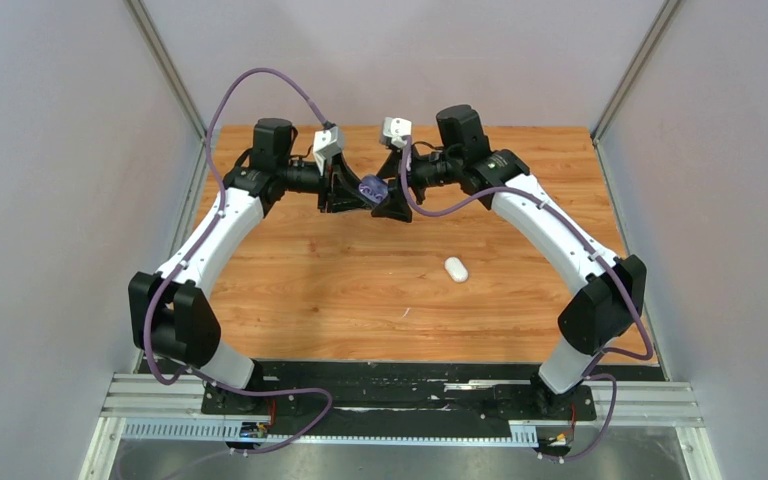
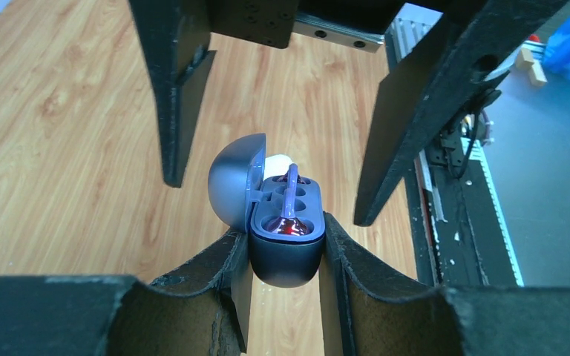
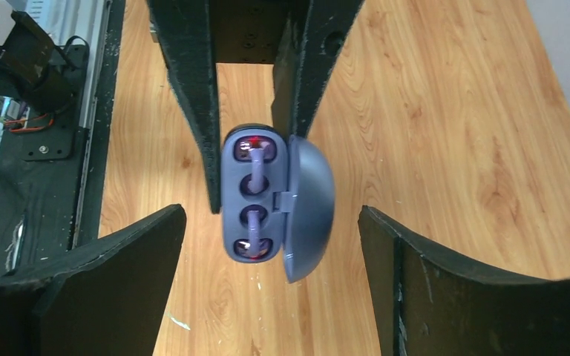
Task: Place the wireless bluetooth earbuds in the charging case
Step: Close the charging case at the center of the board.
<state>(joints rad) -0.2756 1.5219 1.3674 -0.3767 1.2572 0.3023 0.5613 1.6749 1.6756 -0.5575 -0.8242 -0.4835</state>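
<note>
Looking from above: you have the left gripper (image 1: pixel 350 196) and the right gripper (image 1: pixel 392 202) meeting over the far middle of the wooden table (image 1: pixel 290 290), with the purple charging case (image 1: pixel 371 187) between them. A white case (image 1: pixel 456 269) lies well apart, nearer the bases.
Left wrist, grip: your left fingers (image 2: pixel 215 267) pinch the case's base on both flanks, below the seam. The lid (image 2: pixel 231 182) stands swung open to one side.
Left wrist, buds: both purple earbuds (image 2: pixel 291 194) appear to sit in their wells.
Right wrist, pincer: the right jaws stand spread wide and touch nothing; the case sits between them but apart.
Handling: judge the case light, glossy and rounded, so apt to slip. Hold it by the base, never by the hinged lid.
Room: there is open wood all round and the side walls (image 1: pixel 50 200) are well off. Only the two grippers crowd each other.
</note>
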